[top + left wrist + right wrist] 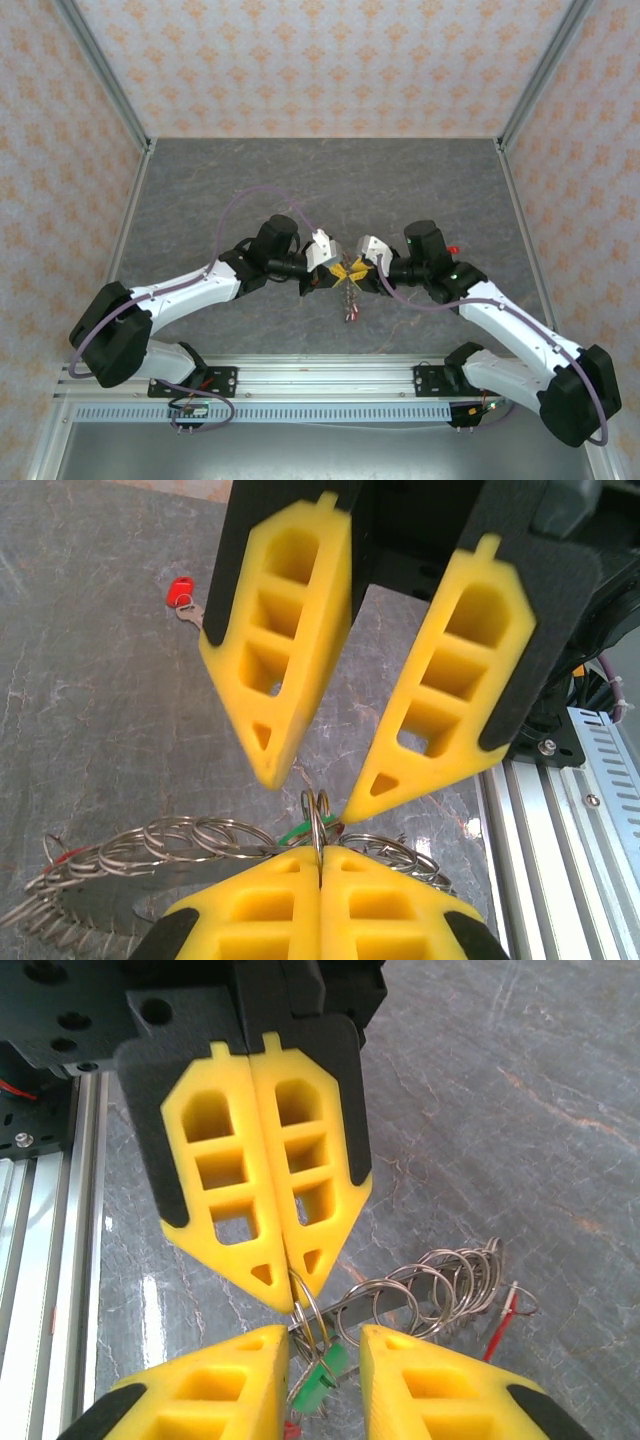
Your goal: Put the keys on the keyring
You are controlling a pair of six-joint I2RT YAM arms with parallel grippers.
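Note:
The keyring (110,888) (349,298) is a flat grey band strung with several small wire loops (455,1275); it hangs between the two grippers. My left gripper (320,852) is shut on one upright loop at the keyring's end, and its shut fingers (262,1210) come down from above in the right wrist view. My right gripper (325,1338) stands open, with its fingers either side of a green key (326,1375) that dangles from those loops. One of its fingertips (365,802) touches the loops. A red key (503,1326) hangs at the keyring's far end. Another red key (181,591) lies loose on the table.
The grey marbled table (300,180) stretches behind the arms, walled by patterned panels. An aluminium rail (330,378) runs along the near edge, some way from the grippers (560,810). A red spot (452,248) lies on the table beside the right arm.

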